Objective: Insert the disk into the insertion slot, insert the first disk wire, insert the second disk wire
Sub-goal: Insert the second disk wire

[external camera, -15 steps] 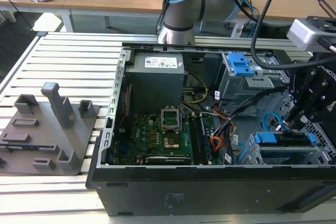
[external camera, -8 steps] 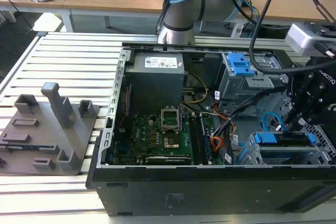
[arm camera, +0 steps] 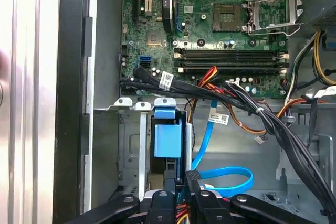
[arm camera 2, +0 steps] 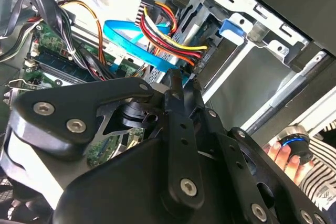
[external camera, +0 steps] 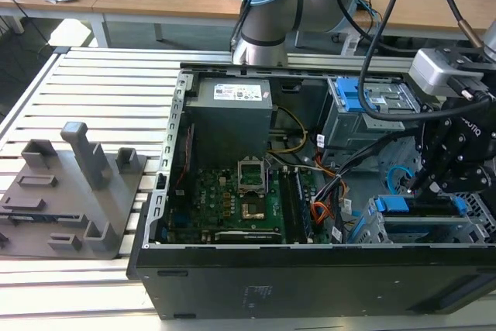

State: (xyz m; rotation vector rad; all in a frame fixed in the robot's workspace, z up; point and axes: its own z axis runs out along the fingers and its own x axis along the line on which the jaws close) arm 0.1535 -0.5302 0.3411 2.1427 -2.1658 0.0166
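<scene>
The disk (external camera: 411,205), in its bright blue caddy (arm camera: 168,140), lies inside the insertion slot (external camera: 480,218), a low cage of perforated grey metal at the case's front right corner. My gripper (external camera: 425,184) hangs just over the disk's inner end. In both wrist views its black fingers (arm camera 2: 176,85) stand close together. A bundle of red, yellow and black wires (arm camera 2: 173,38) ends in a dark connector at the tips, and my gripper (arm camera: 180,179) looks shut on it. A flat blue cable (arm camera: 226,173) loops beside the disk.
The open case holds a green motherboard (external camera: 240,199), a grey power supply (external camera: 232,114) and a taller bay with a blue latch (external camera: 372,102). Thick black cables (arm camera: 273,124) cross near the slot. A grey fixture (external camera: 77,191) stands at the exterior view's left. A hand (arm camera 2: 281,153) shows outside the case.
</scene>
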